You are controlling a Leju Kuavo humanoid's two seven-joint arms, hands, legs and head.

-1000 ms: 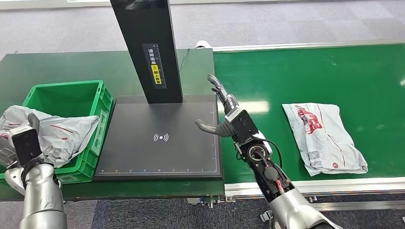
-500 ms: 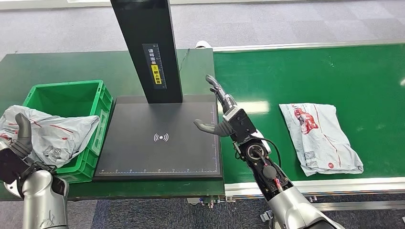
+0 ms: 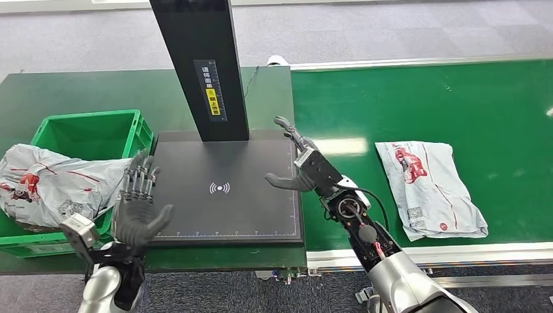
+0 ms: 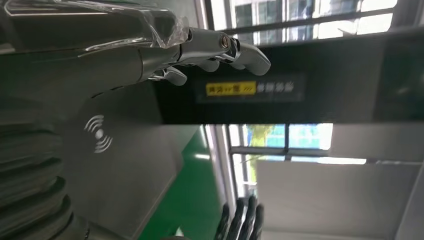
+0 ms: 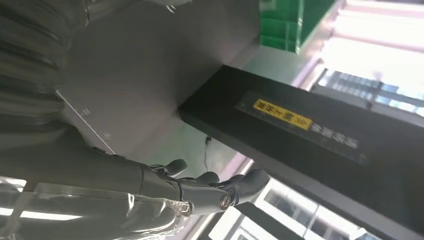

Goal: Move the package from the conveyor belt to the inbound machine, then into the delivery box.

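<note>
Grey plastic mailer package point(image 3: 429, 188) flat on green conveyor belt point(image 3: 417, 104), right. Left hand point(image 3: 137, 208), right hand point(image 3: 295, 163): fingers spread, empty, by black scanner pad point(image 3: 222, 215).

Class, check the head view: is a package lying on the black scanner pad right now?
No. The scanner pad is bare; one package lies on the conveyor belt.

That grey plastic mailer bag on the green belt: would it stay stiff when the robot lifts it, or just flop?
The mailer bag would probably flop: its film looks wrinkled and lies nearly flat on the conveyor belt. It seems light for its size, since nothing bulges much. The glossy plastic could slip in the right hand.
</note>
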